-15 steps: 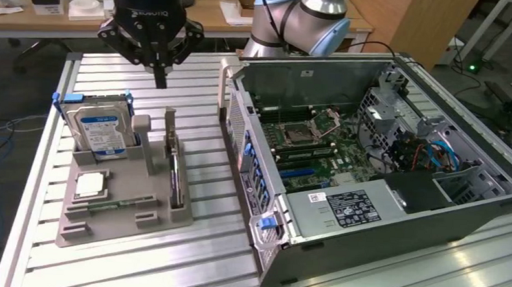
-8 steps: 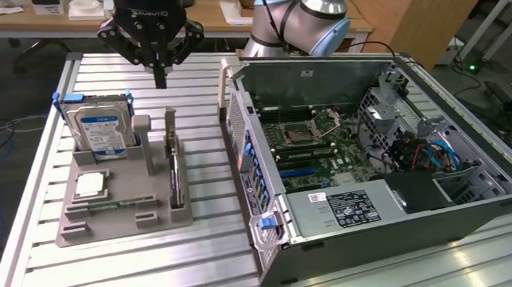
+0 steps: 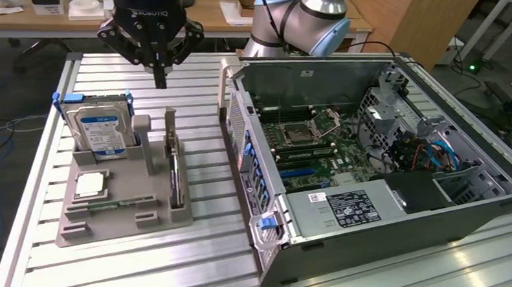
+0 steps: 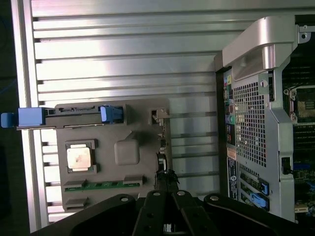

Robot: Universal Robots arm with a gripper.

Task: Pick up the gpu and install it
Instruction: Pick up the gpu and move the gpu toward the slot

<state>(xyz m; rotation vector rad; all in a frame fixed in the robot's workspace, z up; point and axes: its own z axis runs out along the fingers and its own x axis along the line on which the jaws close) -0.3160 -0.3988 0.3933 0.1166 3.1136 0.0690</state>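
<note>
Exterior view: the gpu point(image 3: 176, 176) is standing on its thin edge in a narrow slot of the grey holder point(image 3: 123, 222), on the side facing the open computer case point(image 3: 364, 252). It is touching only the holder. The gripper point(image 3: 160, 79) is hanging above the slot's far end with its fingers pressed together and gripping nothing, clear of the card. In the wrist view the gpu point(image 4: 161, 147) is showing edge-on as a dark line, and the gripper point(image 4: 165, 174) is lining up over one end of it. Also sitting in the holder point(image 4: 147, 162) are a hard drive point(image 3: 99, 131) upright at the exterior view's left, a square processor point(image 3: 90, 185) lying flat, and a green memory stick point(image 4: 106, 185) lying in its groove. Holder and case are sitting side by side on a slatted aluminium table point(image 3: 207, 258), apart from each other.
</note>
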